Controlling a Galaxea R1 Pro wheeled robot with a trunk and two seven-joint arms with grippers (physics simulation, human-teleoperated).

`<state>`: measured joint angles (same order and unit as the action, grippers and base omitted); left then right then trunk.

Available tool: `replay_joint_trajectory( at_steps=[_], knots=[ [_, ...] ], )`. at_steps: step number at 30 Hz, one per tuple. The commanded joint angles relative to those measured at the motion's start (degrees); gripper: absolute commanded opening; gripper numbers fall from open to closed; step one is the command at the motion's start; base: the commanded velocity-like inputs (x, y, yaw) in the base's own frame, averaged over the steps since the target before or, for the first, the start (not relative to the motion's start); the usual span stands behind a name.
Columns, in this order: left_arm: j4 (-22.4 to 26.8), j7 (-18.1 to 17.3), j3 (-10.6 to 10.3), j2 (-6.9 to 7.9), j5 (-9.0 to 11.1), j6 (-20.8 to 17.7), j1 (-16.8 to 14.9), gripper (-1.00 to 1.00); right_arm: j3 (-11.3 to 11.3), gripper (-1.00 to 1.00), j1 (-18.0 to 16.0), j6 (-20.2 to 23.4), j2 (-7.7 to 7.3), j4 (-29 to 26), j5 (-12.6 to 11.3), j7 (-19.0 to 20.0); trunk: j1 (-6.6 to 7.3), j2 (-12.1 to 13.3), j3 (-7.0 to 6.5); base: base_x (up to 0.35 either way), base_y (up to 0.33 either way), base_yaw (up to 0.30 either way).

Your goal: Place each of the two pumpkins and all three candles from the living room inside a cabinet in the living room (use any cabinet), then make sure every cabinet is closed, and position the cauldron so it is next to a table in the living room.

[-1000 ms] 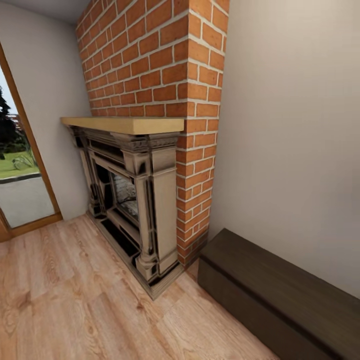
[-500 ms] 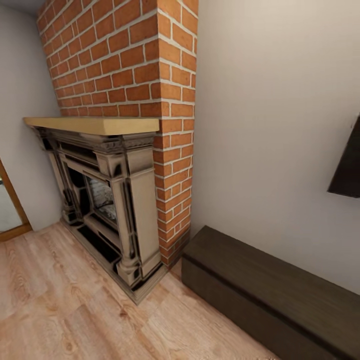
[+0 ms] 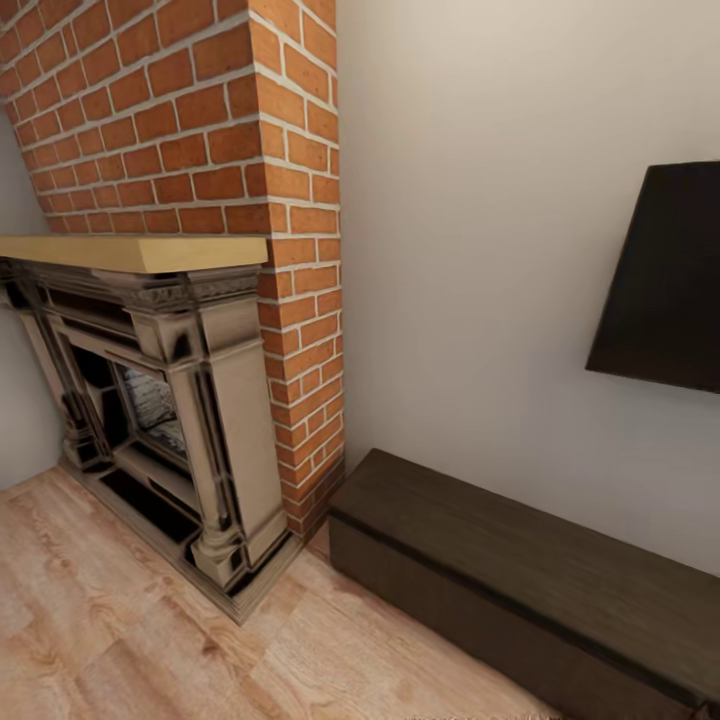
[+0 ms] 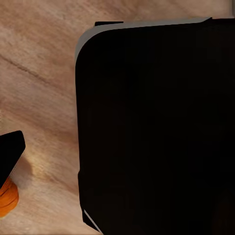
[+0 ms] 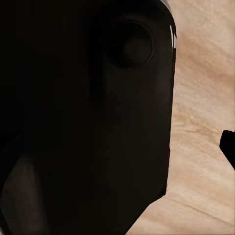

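Head view: long dark-brown cabinet (image 3: 520, 575) on wooden floor (image 3: 120, 640) along pale wall, drawer fronts flush, just right of brick chimney (image 3: 240, 150) and fireplace (image 3: 150, 400) with pale mantel (image 3: 130, 250). Dark screen (image 3: 665, 280) on wall above cabinet. Left wrist view: orange pumpkin (image 4: 7, 198) at frame edge, under a dark part. Jaws of both arms: opening cannot be told from wrist views.
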<state>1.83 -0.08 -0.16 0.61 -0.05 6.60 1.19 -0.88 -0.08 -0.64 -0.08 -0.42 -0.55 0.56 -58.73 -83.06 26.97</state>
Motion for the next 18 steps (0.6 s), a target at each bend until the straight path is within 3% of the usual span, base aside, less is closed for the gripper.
replay_joint_trajectory(
  at_steps=[1, 18],
  knots=[
    [0.1, 0.0, 0.0, 0.01, 0.0, 0.1, 0.0, 1.00, -0.1, 1.00, 0.0, -0.1, 0.00, 0.0, -0.1, 0.1, 0.00, 0.0, 0.04, 0.000, 0.000, -0.274],
    [0.1, 0.0, 0.0, 0.01, 0.0, 0.1, 0.0, 1.00, -0.1, 1.00, 0.0, -0.1, 0.00, 0.0, -0.1, 0.1, 0.00, 0.0, 0.04, 0.000, 0.000, -0.274]
  ],
)
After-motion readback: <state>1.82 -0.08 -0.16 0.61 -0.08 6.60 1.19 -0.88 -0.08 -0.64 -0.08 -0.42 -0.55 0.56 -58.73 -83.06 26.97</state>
